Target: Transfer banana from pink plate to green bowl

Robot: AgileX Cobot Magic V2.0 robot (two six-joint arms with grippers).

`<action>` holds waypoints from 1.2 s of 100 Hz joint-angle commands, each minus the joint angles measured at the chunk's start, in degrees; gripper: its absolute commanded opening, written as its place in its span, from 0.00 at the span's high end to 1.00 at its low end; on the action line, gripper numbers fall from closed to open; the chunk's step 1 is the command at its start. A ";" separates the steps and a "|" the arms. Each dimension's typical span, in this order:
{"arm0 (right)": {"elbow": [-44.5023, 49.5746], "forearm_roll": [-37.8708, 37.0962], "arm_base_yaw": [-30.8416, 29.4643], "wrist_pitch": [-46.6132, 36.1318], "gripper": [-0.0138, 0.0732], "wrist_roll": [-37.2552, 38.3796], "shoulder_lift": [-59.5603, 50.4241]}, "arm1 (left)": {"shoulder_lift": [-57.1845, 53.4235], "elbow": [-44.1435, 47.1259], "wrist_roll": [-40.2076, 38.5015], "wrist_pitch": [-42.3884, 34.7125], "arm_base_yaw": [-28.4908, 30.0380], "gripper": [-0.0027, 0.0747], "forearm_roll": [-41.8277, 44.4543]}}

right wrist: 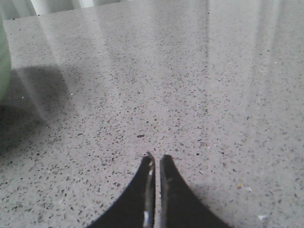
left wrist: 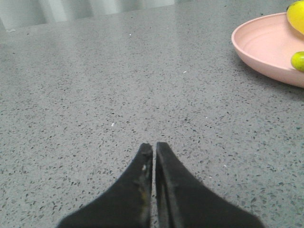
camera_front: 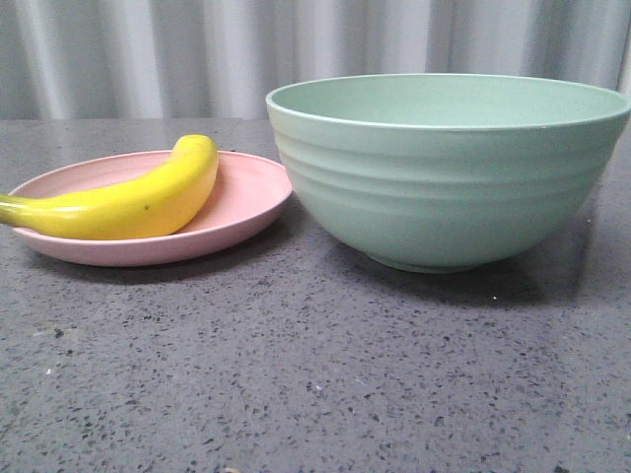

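Note:
A glossy yellow banana point(camera_front: 138, 202) lies on the pink plate point(camera_front: 246, 202) at the left of the front view. The large mint-green bowl point(camera_front: 444, 187) stands right of the plate, close to it. Neither gripper shows in the front view. In the left wrist view my left gripper point(left wrist: 154, 145) is shut and empty over bare table; the plate point(left wrist: 266, 45) and bits of the banana point(left wrist: 297, 14) lie well off to one side. In the right wrist view my right gripper point(right wrist: 156, 156) is shut and empty, with the bowl's edge point(right wrist: 3, 66) far off.
The grey speckled tabletop point(camera_front: 315, 374) stretches in front of the plate and bowl. A pale pleated curtain point(camera_front: 148, 49) hangs behind the table.

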 commanded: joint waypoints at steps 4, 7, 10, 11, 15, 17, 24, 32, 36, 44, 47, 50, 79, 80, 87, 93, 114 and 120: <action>1.30 -0.92 -0.32 -0.99 0.91 -0.16 -1.07 | -1.12 0.37 -0.09 -4.24 0.01 0.99 -0.24; 1.30 -0.92 -0.32 -0.99 0.91 -0.16 -1.07 | -1.12 0.37 -0.09 -4.24 0.01 0.99 -0.24; 1.30 -0.92 -0.32 -0.99 0.91 -0.16 -1.07 | -1.12 0.37 -0.09 -4.24 0.01 0.99 -0.24; 1.30 -0.92 -0.32 -0.99 0.91 -0.16 -1.07 | -1.12 0.37 -0.09 -4.24 0.01 0.99 -0.24; 1.30 -0.92 -0.32 -0.99 0.91 -0.16 -1.07 | -1.12 0.37 -0.09 -4.24 0.01 0.99 -0.24; 1.30 -0.92 -0.32 -0.99 0.91 -0.16 -1.07 | -1.12 0.37 -0.09 -4.24 0.01 0.99 -0.24; 1.30 -0.92 -0.32 -0.99 0.91 -0.16 -1.07 | -1.12 0.37 -0.09 -4.24 0.01 0.99 -0.24; 1.30 -0.92 -0.32 -0.99 0.91 -0.16 -1.07 | -1.12 0.37 -0.09 -4.24 0.01 0.99 -0.24; 1.30 -0.92 -0.32 -0.99 0.91 -0.16 -1.07 | -1.12 0.37 -0.09 -4.24 0.01 0.99 -0.24; 1.30 -0.92 -0.32 -0.99 0.91 -0.16 -1.07 | -1.12 0.37 -0.09 -4.24 0.01 0.99 -0.24; 1.30 -0.92 -0.32 -0.99 0.91 -0.16 -1.07 | -1.12 0.37 -0.09 -4.24 0.01 0.99 -0.24; 1.30 -0.92 -0.32 -0.99 0.91 -0.16 -1.07 | -1.12 0.37 -0.09 -4.24 0.01 0.99 -0.24; 1.30 -0.92 -0.32 -0.99 0.91 -0.16 -1.07 | -1.12 0.37 -0.09 -5.75 0.01 0.99 -0.24; 1.30 -0.92 -0.32 -0.99 0.91 -0.16 -1.07 | -1.12 0.37 -0.09 -6.01 0.01 0.99 -0.24; 1.30 -0.92 -0.32 -1.39 0.91 -0.16 -1.07 | -1.12 0.37 -0.09 -7.57 0.01 0.99 -0.24; 1.30 -0.92 -0.32 -2.17 0.91 -0.16 -1.07 | -1.12 0.37 -0.09 -8.34 0.01 0.99 -0.32; 1.30 -0.26 -0.32 -11.28 0.91 -0.16 -1.07 | -1.12 0.37 -0.09 -8.86 0.01 0.99 -2.74; 1.30 -0.26 -0.32 -12.61 0.91 -0.16 -1.07 | -1.12 0.37 -0.09 -8.95 0.01 0.99 -3.30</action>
